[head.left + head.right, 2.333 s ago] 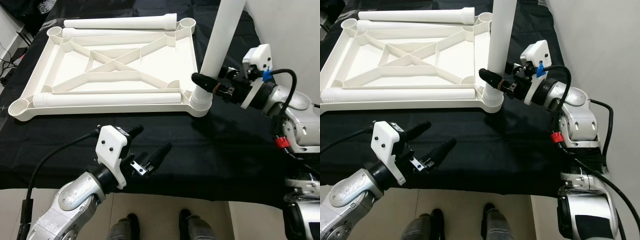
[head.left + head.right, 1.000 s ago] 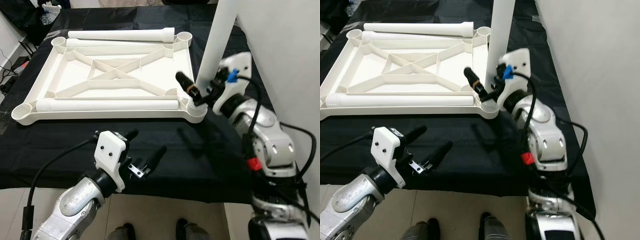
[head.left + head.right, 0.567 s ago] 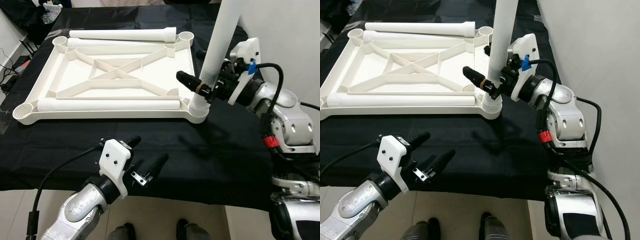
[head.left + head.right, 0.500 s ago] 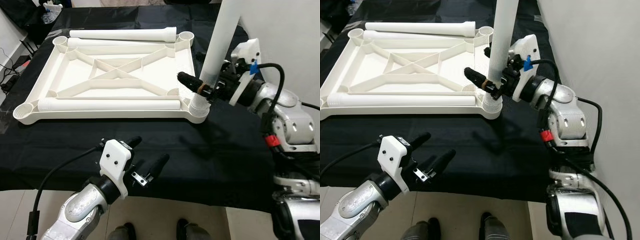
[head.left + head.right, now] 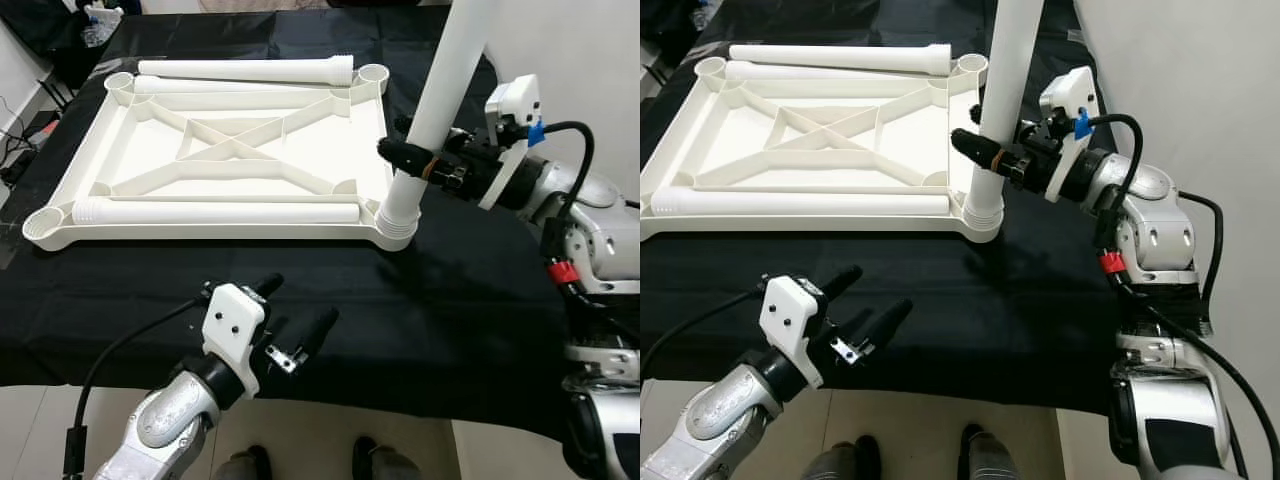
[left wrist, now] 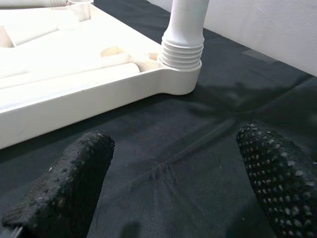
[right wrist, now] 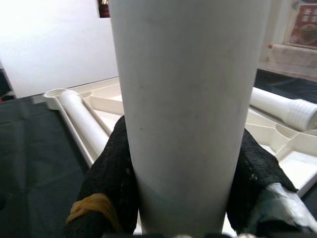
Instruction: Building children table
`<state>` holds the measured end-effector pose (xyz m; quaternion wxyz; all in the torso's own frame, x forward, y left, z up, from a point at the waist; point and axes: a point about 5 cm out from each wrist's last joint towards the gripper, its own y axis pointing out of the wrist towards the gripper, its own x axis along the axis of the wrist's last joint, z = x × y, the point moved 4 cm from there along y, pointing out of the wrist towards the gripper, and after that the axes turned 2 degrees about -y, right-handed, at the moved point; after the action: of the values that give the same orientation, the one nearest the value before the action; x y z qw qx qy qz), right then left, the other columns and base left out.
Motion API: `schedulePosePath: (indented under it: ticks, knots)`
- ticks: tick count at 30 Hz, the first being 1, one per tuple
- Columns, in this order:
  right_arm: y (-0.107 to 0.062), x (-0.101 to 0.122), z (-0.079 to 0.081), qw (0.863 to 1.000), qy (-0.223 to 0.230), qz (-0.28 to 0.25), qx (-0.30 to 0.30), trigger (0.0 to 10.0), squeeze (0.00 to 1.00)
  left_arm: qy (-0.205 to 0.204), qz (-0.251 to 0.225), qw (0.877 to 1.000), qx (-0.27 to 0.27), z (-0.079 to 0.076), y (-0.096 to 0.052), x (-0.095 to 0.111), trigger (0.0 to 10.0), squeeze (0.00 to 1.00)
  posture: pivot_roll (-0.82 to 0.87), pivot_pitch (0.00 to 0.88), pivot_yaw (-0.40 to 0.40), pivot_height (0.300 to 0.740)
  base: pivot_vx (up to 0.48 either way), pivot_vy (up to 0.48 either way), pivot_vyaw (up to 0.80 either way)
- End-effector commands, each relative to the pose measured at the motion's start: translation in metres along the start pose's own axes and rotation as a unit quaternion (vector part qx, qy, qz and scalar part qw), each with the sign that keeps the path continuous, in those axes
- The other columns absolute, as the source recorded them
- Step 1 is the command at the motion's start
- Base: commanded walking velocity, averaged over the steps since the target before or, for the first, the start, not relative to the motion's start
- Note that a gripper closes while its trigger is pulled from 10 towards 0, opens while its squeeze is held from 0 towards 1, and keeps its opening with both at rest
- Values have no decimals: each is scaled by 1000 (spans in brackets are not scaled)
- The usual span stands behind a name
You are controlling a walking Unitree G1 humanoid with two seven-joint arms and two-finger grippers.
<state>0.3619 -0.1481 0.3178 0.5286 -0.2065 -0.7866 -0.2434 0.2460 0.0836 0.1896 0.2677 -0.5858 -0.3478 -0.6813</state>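
A robot stands a white table leg upright in the corner of an upturned white tabletop on a black cloth.

Nearest the camera, the left gripper point(image 5: 296, 308) hovers over the black cloth point(image 5: 430, 300) with its two fingers spread wide and nothing between them. Beyond it and to its right, the right gripper point(image 5: 992, 152) is clamped around the upright leg point(image 5: 1002, 90), one black finger on each side; the far finger is mostly hidden behind the leg, and the leg's top is cut off by the frame edge. Below that gripper, the leg's ribbed end sits in the near right corner socket of the tabletop point(image 5: 230, 160), which lies underside up, showing crossed ribs. Three loose legs point(image 5: 215, 212) lie on the tabletop, one along its near edge and two along its far edge, all left of the right gripper.
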Motion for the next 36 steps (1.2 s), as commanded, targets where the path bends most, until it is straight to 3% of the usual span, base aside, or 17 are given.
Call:
schedulePosePath:
  ticks: [1, 3, 4, 5, 6, 8, 11, 12, 13, 15, 16, 19, 20, 25, 27, 30, 36]
  knots:
    - [5, -15, 11, 1000, 20, 19, 4, 0, 0, -5, 3, 1000, 6, -1, -2, -5, 10000, 0, 36, 246, -7, 740, 0, 0, 0]
    - [11, -24, 13, 997, 41, 39, -45, 0, 0, -7, 1, 1000, 9, 1, -2, -5, 10000, 0, 31, 248, -10, 740, 0, 0, 0]
    - [16, -39, 6, 983, 32, 83, -163, 0, 0, -9, -1, 1000, 14, 2, -2, -5, 10000, 0, 32, 248, -11, 740, 0, 0, 0]
    - [8, -54, 5, 951, 36, 122, -283, 0, 0, -7, -2, 1000, 15, 3, -1, -4, 10000, 0, 27, 249, -11, 740, 0, 0, 0]
    - [8, -54, 5, 951, 36, 122, -283, 0, 0, -7, -2, 1000, 15, 3, -1, -4, 10000, 0, 27, 249, -11, 740, 0, 0, 0]
    - [-6, -68, 7, 904, 48, 152, -397, 0, 0, -2, -6, 1000, 14, 3, 2, -5, 10000, 0, 21, 248, -7, 740, 0, 0, 0]
    - [-6, -76, 10, 896, 87, 154, -408, 0, 0, -2, -8, 1000, 14, 4, 3, -6, 10000, 0, 23, 244, -6, 740, 0, 0, 0]
    - [-6, -76, 9, 895, 90, 154, -408, 0, 0, -2, -8, 1000, 14, 4, 4, -6, 10000, 0, 23, 244, -6, 740, 0, 0, 0]
    - [-5, -76, 9, 897, 89, 156, -403, 2980, 0, -3, -8, 1000, 15, 5, 4, -6, 10000, 0, 21, 243, -3, 740, 0, 0, 0]
    - [-4, -76, 9, 899, 87, 158, -399, 2980, 0, -3, -9, 1000, 15, 5, 4, -6, 10000, 0, 20, 242, -3, 740, 0, 0, 0]
    - [-3, -74, 8, 902, 88, 153, -395, 10000, 0, -3, -9, 1000, 15, 5, 4, -7, 10000, 0, 18, 243, -3, 740, 0, 0, 0]
    - [-1, -73, 9, 903, 89, 153, -392, 10000, 0, -3, -10, 1000, 15, 5, 5, -7, 10000, 0, 18, 243, -3, 740, 0, 0, 0]
    - [9, -63, 12, 927, 89, 116, -345, 10000, 1000, -4, -10, 1000, 15, 5, 5, -7, 10000, 0, 15, 244, -4, 740, 0, 0, 0]
    - [16, -51, 15, 951, 88, 72, -287, 10000, 1000, -4, -11, 1000, 14, 5, 6, -7, 10000, 0, 12, 245, -3, 740, 0, 0, 0]
    - [17, -43, 23, 974, 76, 48, -209, 10000, 1000, -5, -11, 1000, 13, 4, 7, -7, 10000, 0, 14, 249, -5, 740, 0, 0, 0]
    - [9, -43, 14, 982, 34, 58, -176, 10000, 1000, -4, -13, 1000, 13, 4, 7, -7, 10000, 0, 17, 248, -6, 740, 0, 0, 0]
    - [4, -38, 7, 990, 27, 53, -131, 10000, 1000, -3, -14, 1000, 14, 4, 7, -7, 10000, 0, 22, 250, -6, 740, 0, 0, 0]
